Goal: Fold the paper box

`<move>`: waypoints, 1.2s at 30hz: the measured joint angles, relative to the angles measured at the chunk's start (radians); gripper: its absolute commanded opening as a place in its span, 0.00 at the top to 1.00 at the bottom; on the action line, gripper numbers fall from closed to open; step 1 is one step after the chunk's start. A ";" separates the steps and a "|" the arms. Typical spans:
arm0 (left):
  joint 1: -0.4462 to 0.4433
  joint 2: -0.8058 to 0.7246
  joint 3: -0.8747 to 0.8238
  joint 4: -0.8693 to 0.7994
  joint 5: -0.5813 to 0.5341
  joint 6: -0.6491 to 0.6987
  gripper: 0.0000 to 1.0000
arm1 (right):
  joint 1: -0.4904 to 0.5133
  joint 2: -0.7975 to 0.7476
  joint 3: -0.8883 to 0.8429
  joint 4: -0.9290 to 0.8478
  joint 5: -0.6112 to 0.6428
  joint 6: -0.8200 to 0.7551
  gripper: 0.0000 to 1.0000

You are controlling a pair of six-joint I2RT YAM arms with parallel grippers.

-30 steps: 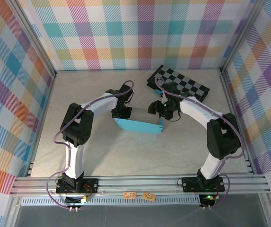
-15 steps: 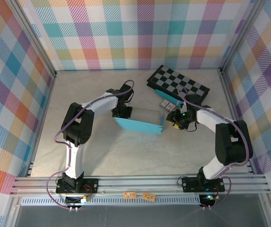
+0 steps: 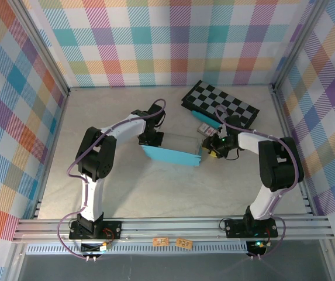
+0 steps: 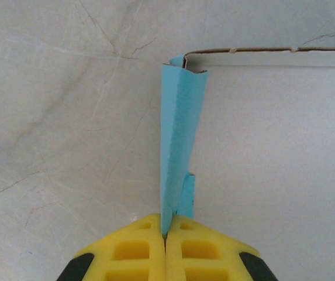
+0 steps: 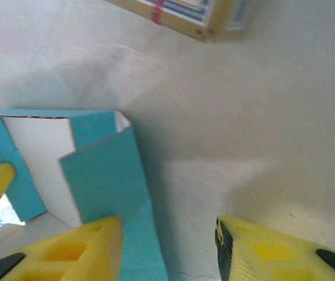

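Paper box (image 3: 172,153) half-raised at the middle of the table (image 3: 155,193), light thin card, likely creases easily; my left gripper (image 4: 165,229) is clamped on its left wall edge, my right gripper (image 5: 167,237) gapes beside the end flap (image 5: 106,181), best pinched near its fold.

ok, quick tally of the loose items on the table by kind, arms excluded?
paper box: 1
checkerboard: 1
slim teal tube: 1
small printed carton: 1
Total: 4
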 measured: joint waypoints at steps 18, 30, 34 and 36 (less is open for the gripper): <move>0.000 0.015 0.019 -0.003 0.000 0.000 1.00 | 0.020 0.066 0.056 0.050 -0.085 0.004 0.61; 0.001 0.018 0.024 -0.011 -0.001 0.000 1.00 | 0.071 0.118 0.139 0.016 -0.045 -0.009 0.68; 0.002 0.019 0.026 -0.018 -0.009 0.000 1.00 | 0.088 0.134 0.177 -0.018 0.002 -0.032 0.73; 0.002 0.019 0.027 -0.022 -0.010 0.000 1.00 | 0.097 0.140 0.196 -0.042 0.025 -0.043 0.72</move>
